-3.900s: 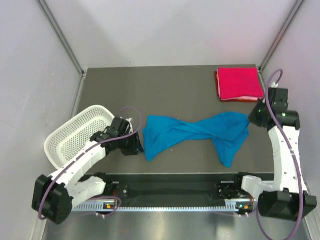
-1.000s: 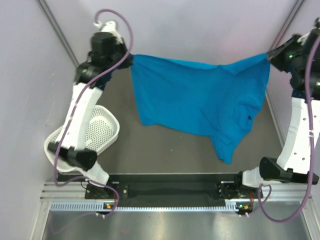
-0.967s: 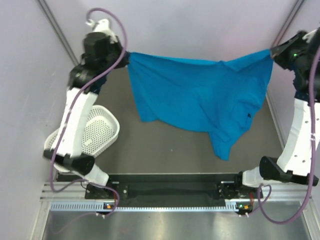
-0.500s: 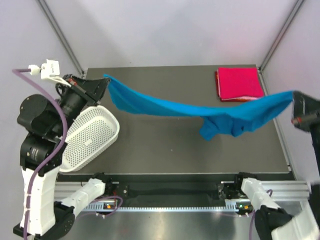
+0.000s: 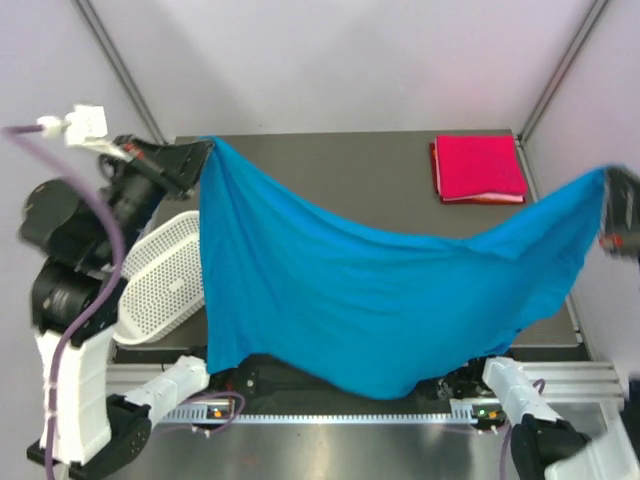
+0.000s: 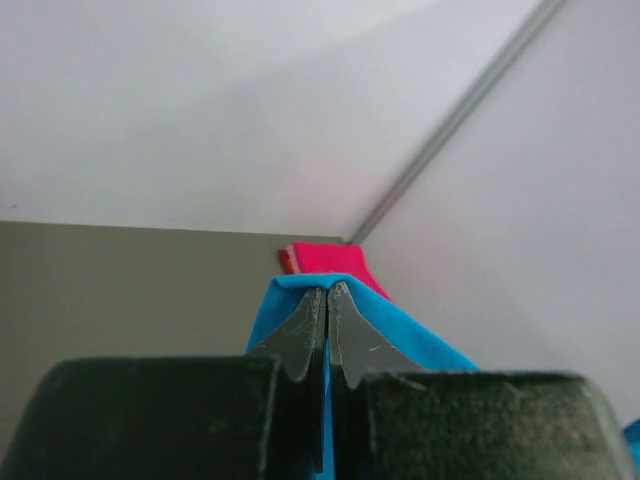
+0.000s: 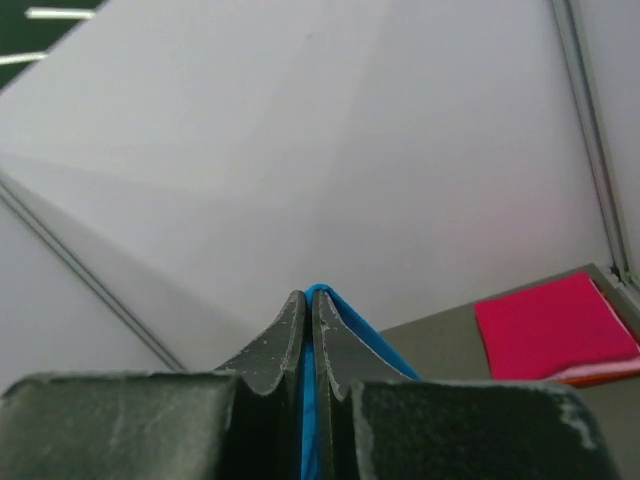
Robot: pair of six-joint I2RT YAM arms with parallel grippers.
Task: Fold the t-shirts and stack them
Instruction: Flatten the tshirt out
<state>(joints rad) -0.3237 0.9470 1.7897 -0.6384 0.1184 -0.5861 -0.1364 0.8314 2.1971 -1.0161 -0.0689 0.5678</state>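
Note:
The blue t-shirt (image 5: 380, 300) hangs spread wide in the air between both arms, sagging in the middle and covering the table's near half. My left gripper (image 5: 205, 150) is shut on its left corner, high at the left; blue cloth (image 6: 300, 283) wraps the closed tips (image 6: 328, 293). My right gripper (image 5: 605, 185) is shut on the opposite corner at the far right edge, with blue cloth (image 7: 318, 292) pinched between its fingers (image 7: 308, 298). The pink-red t-shirt (image 5: 478, 168) lies folded at the table's back right corner, also seen in the left wrist view (image 6: 325, 258) and the right wrist view (image 7: 550, 325).
A white mesh basket (image 5: 160, 285) lies tipped at the table's left edge, partly behind the hanging shirt. The dark table (image 5: 330, 170) shows at the back. Grey walls with metal corner posts (image 5: 125, 70) enclose the space.
Both arms swung the blue shirt from a high spread at the back toward the near side. It bunched into a band half a second ago and has now opened out into a wide sheet.

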